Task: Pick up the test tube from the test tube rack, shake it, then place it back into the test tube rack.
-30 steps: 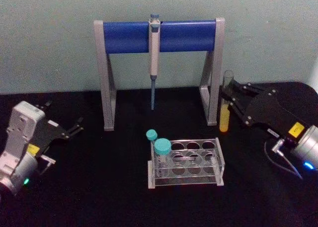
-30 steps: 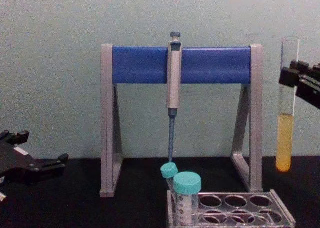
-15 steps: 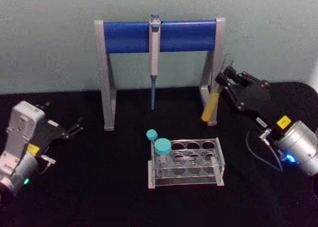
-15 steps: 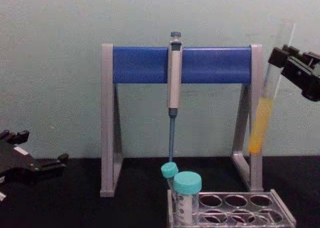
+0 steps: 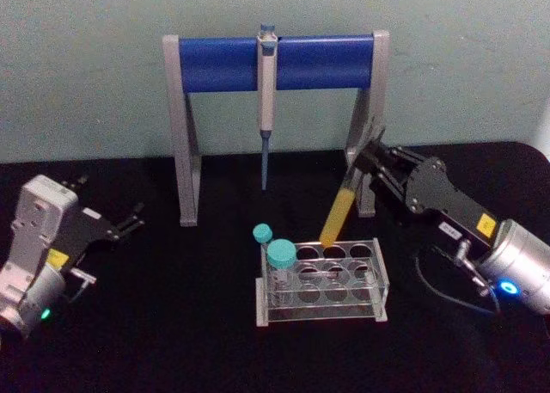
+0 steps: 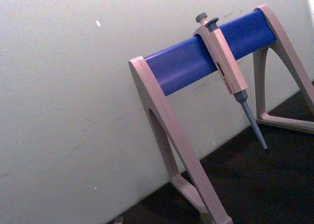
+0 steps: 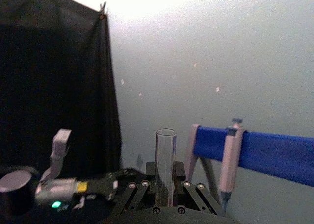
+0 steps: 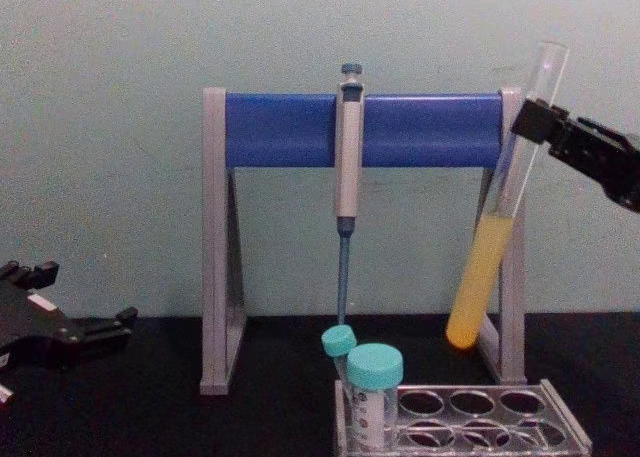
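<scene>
Station inventory, as I read it from my feeds.

1. Right claw [image 5: 364, 155] [image 8: 541, 123] [image 7: 165, 186]: raised above the counter [image 5: 172, 324], fingers clamped on the upper part of the test tube.
2. Test tube [image 5: 337, 214] [image 8: 488, 242] [image 7: 165, 158]: held in the right claw and tilted. Its open mouth stands above the claw, and its round bottom hangs below the claw, off toward the left claw's side. Yellow liquid fills the lower part. In the chest view the bottom is clear of the rack, with a gap showing between them.
3. Test tube rack [image 5: 382, 281] [image 8: 480, 432]: on the counter, below the right claw and toward the left claw's side of it. From the head view the tube's lower end sits over the rack's far row, but I cannot tell which hole.
4. Two teal-capped tubes [image 5: 281, 255] [image 8: 374, 365]: upright in the rack, at the end farthest from the right claw.
5. Left claw [image 5: 110, 199] [image 8: 85, 295]: low over the counter, well apart from the rack, fingers apart and holding nothing.
6. Pipette stand [image 5: 215, 64] [image 8: 280, 129] [image 6: 181, 67] [image 7: 274, 155]: beyond the rack, its near leg just behind the right claw.
7. Pipette [image 5: 266, 92] [image 8: 348, 157] [image 6: 228, 72] [image 7: 230, 160]: hanging from the stand's blue bar, tip down.
</scene>
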Controlling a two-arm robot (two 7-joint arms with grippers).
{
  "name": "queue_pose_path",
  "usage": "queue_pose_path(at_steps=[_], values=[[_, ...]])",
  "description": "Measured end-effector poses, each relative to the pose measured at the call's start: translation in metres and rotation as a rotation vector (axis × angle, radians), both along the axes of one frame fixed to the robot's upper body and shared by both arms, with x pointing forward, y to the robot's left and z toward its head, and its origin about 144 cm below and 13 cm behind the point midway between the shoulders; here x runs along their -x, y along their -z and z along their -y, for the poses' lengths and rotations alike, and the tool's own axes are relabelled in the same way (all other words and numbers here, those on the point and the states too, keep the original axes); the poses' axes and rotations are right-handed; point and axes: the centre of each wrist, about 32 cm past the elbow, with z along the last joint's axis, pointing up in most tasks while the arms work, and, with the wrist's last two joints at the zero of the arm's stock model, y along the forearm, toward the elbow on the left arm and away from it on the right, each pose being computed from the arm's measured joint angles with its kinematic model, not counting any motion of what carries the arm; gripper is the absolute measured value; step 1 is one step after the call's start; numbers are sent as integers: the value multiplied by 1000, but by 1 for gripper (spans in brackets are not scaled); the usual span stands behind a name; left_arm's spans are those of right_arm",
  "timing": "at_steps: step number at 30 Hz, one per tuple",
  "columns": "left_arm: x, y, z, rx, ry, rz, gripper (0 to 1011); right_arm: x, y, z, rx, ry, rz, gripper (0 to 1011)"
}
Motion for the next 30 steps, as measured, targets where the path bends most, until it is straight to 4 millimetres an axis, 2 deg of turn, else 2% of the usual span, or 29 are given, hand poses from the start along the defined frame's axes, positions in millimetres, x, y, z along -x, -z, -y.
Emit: queue_pose_path(at_steps=[10, 17, 25, 30], values=[[0, 0, 0, 0, 0, 0, 1001, 14, -17, 24, 170, -10, -9, 228], [0, 0, 0, 0, 0, 0, 1001, 23, -34, 38, 324, 99, 41, 228], [0, 0, 0, 0, 0, 0, 1001, 20, -36, 26, 386, 224, 118, 228], [0, 0, 0, 0, 0, 0, 1001, 12, -33, 8, 383, 278, 164, 228]])
